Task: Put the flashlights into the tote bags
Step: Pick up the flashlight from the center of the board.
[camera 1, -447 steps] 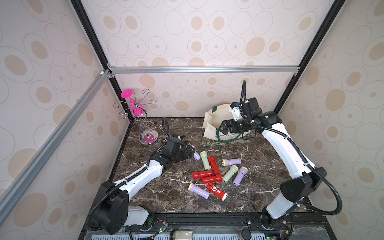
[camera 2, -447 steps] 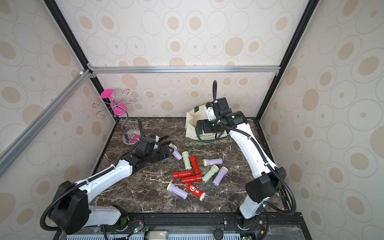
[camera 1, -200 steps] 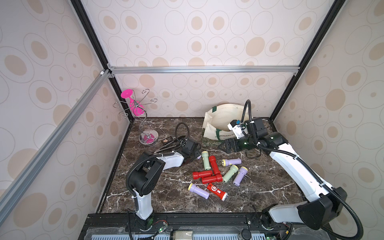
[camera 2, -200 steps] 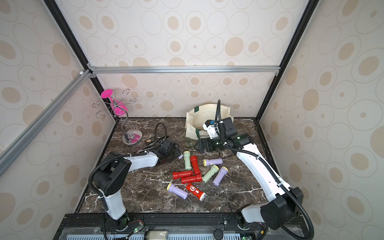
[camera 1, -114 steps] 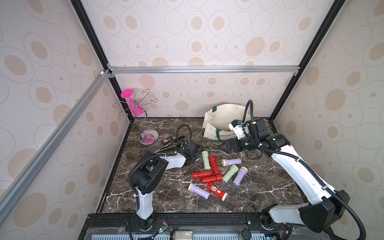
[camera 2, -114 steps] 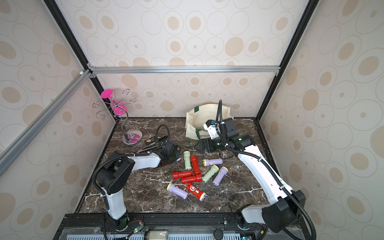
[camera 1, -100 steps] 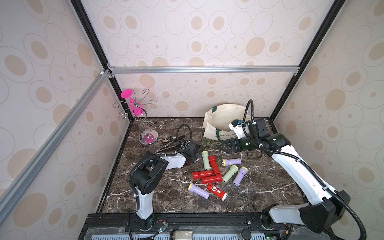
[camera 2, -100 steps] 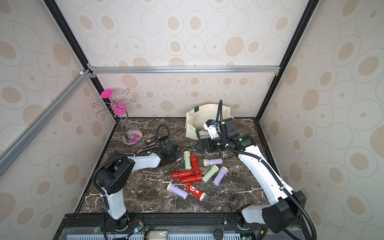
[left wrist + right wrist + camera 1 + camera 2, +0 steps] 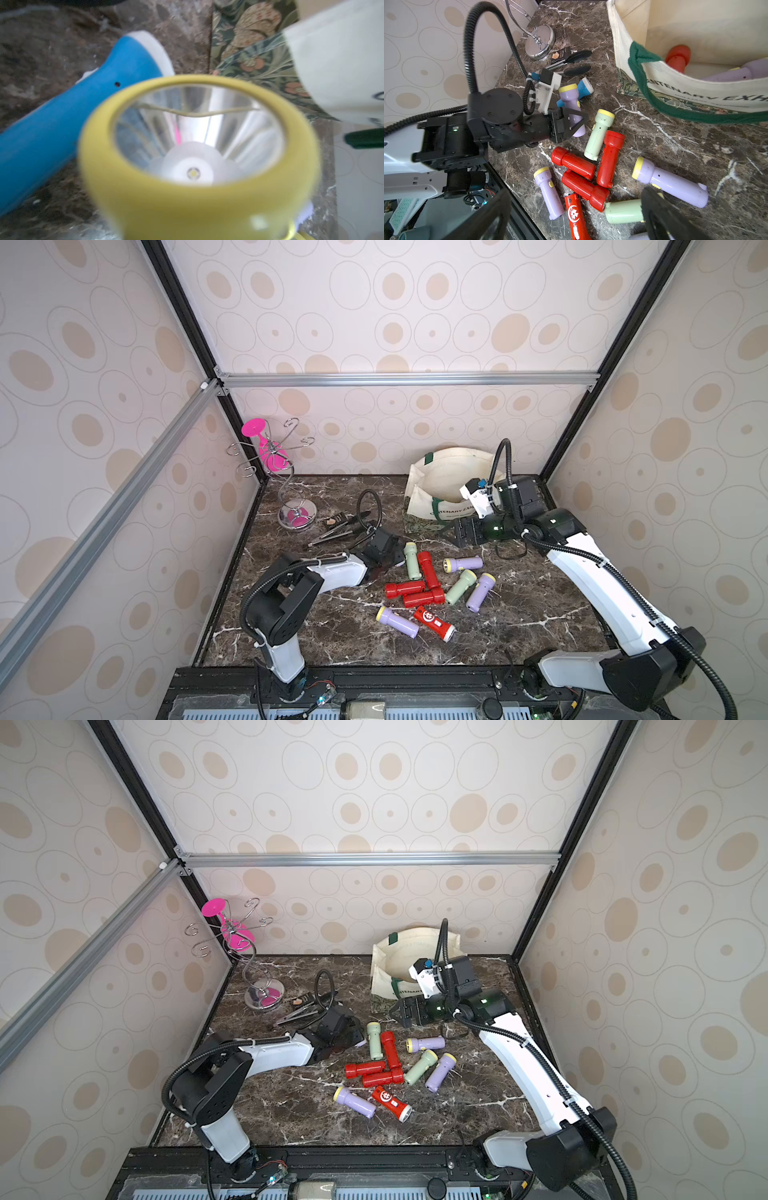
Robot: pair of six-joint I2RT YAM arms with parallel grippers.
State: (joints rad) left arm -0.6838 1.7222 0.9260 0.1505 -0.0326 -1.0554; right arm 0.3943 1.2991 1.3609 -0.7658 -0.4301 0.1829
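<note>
Far left, back corner: a wire stand (image 9: 286,489) is set on the marble tabletop (image 9: 519,614), and a pink glass (image 9: 266,448) is hung upside down from it. Black-handled tongs (image 9: 338,531) are laid just beside its base.

Left of centre: the left gripper (image 9: 576,120) is lowered to the tabletop near the tongs. In the right wrist view its jaws are seen clamped on the body of a lilac flashlight (image 9: 570,99). The yellow head of that flashlight fills the left wrist view, blurred. A blue flashlight (image 9: 62,116) is laid on the marble just behind it; whether the two touch cannot be told.

Centre: nine loose flashlights (image 9: 428,570) are scattered in a tight cluster on the tabletop. Four red, three lilac and two pale green are counted, and several are touching.

Right, at the back: the tote bag (image 9: 444,481) is stood open. A red flashlight (image 9: 678,58) and a second lilac one (image 9: 737,72) are seen inside it from the right wrist view. One green handle (image 9: 675,112) is draped down its front.

Right gripper (image 9: 451,531): held between the tote's front and the cluster, jaws spread wide, nothing gripped.
</note>
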